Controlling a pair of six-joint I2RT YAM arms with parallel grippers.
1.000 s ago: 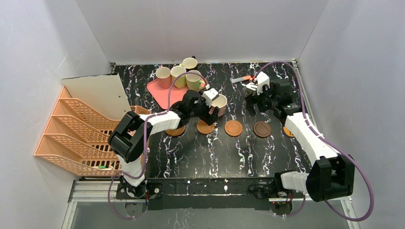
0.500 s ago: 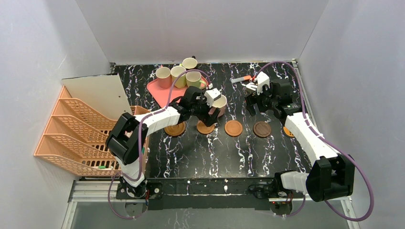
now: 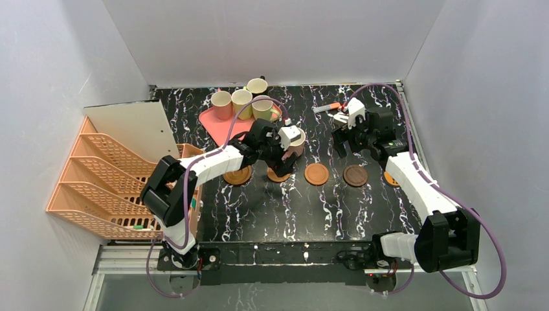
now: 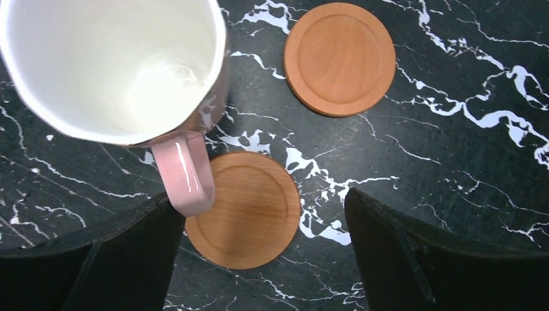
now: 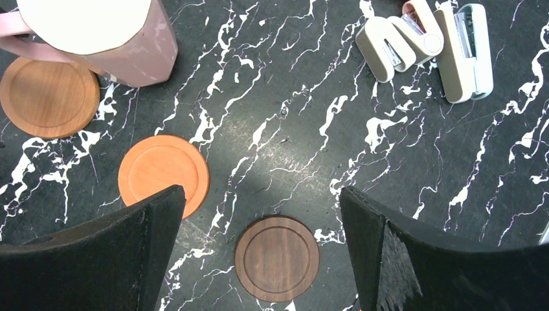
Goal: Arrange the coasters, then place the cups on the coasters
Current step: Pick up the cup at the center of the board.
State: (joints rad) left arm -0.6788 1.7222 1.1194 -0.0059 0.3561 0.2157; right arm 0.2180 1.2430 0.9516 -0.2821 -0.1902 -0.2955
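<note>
A pale pink cup [image 4: 116,65] stands on the black marble table, just off a light brown coaster [image 4: 249,210]. Its handle [image 4: 188,172] points at my left gripper [image 4: 262,201], which is open above that coaster with the handle against the inner edge of its left finger. More coasters [image 3: 237,175] [image 3: 316,173] [image 3: 355,175] lie in a row. My right gripper [image 5: 262,194] hangs open above the dark brown coaster [image 5: 277,258], with the orange coaster [image 5: 163,173] to its left. Several cups [image 3: 241,102] stand at the pink tray [image 3: 220,126].
Two staplers [image 5: 401,39] [image 5: 466,52] lie at the back right of the table. An orange stack of file trays [image 3: 97,181] fills the left side. Another coaster [image 3: 391,179] is partly hidden by the right arm. White walls close the table in.
My left gripper has opened a little wider by the pale pink cup's handle, and the left arm has shifted slightly. The right arm has not moved.
</note>
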